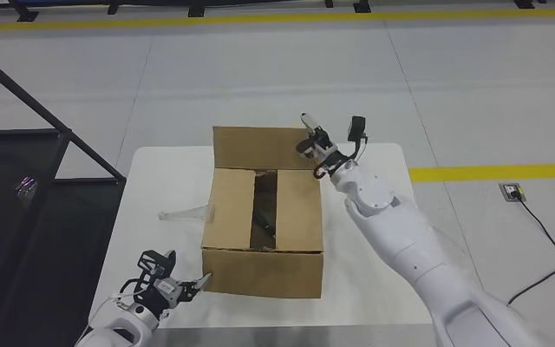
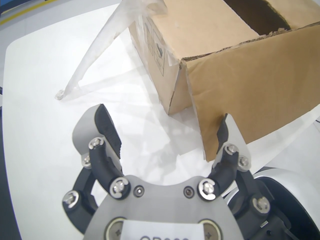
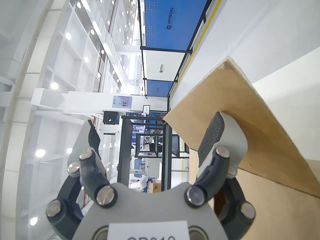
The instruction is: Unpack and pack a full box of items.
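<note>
A brown cardboard box (image 1: pixel 264 234) stands in the middle of the white table (image 1: pixel 165 178). Its two long top flaps lie nearly flat, and the gap between them shows a dark item (image 1: pixel 263 221) inside. The far flap (image 1: pixel 260 144) stands upright. My right gripper (image 1: pixel 314 149) hovers open at the box's far right corner; in the right wrist view one finger (image 3: pixel 215 131) lies against that flap (image 3: pixel 250 116). My left gripper (image 1: pixel 179 284) is open over the table, just off the box's near left corner (image 2: pixel 185 63), holding nothing.
A strip of clear tape (image 1: pixel 184 212) hangs from the box's left side down to the table, also seen as the tape (image 2: pixel 100 48) in the left wrist view. A black frame (image 1: pixel 35 113) stands beyond the table's left edge. Bare table lies left and right of the box.
</note>
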{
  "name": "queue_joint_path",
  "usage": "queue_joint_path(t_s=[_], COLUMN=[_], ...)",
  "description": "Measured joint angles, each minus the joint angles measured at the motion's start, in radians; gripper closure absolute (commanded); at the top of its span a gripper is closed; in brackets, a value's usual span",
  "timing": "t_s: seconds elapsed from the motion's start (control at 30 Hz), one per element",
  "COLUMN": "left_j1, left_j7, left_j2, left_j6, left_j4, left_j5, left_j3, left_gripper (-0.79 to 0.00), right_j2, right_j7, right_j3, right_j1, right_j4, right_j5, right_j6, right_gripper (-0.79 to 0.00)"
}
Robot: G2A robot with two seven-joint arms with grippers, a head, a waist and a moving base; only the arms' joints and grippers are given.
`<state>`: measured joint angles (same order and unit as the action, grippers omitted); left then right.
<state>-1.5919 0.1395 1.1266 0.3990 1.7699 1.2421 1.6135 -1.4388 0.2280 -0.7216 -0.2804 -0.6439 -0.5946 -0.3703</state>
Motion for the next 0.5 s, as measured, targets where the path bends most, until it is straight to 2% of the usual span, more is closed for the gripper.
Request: queue_joint_path(t_s=[0.17, 0.5], left_j1=[0.003, 0.008], left_j7=[0.004, 0.013], left_j2=[0.0, -0.001], left_j6=[-0.008, -0.013], left_j4=[-0.006, -0.003], left_j5=[-0.002, 0.009], left_j3=[-0.005, -0.015], left_gripper=[-0.785, -0.785], right_j2=[-0.055, -0.134], right_j7=[-0.07, -0.18], right_j3=[0.035, 0.075], right_j1=[0.028, 0.061], right_j4=[0.126, 0.302], right_j5=[0.039, 0.142], right_j6=[-0.058, -0.053], right_gripper=[-0.785, -0.785])
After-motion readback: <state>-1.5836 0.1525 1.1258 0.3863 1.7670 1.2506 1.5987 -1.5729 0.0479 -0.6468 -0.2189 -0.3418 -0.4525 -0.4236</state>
